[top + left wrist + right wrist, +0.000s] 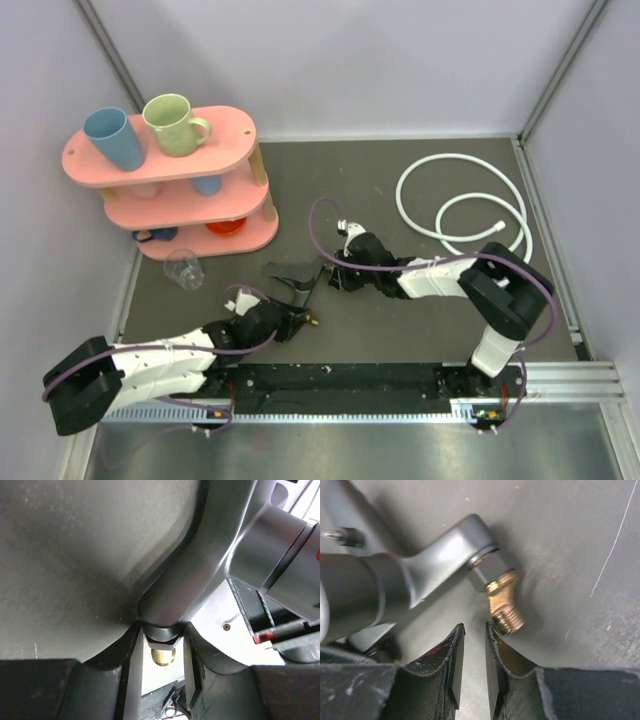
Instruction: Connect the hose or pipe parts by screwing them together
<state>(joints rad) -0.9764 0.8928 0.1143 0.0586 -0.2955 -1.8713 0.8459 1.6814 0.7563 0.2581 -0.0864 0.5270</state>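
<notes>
Status: fitting [292,272] is up off the table [400,330] at centre front. The left gripper [161,676] is clamped on one of its black necks, with a brass end [162,656] poking out between the fingers [131,680].

Right gripper [474,639] is at the fitting's far side. Its jaws are nearly together with a narrow empty gap, gripping nothing. The second brass thread [504,605] sits just past its right fingertip, and I can't tell whether they touch.

Hose [465,205] lies in loops at the back right, well apart from the fitting, with neither gripper on it. Its end nuts are too small to make out from the top view.

My read: this is the hold-and-orient step for the fitting. No thread is mated, so the connection hasn't started.

Next move, as I see it:
- Left keeps the fitting clamped, with a brass thread facing open space.
- Right backs off, spreads its jaws and goes for a hose end near the nut.
- Bring the nut square onto the thread before turning. If it goes on tilted, it will likely cross-thread.

Risk: the hose is springy, so the loops may drag the end off axis.
</notes>
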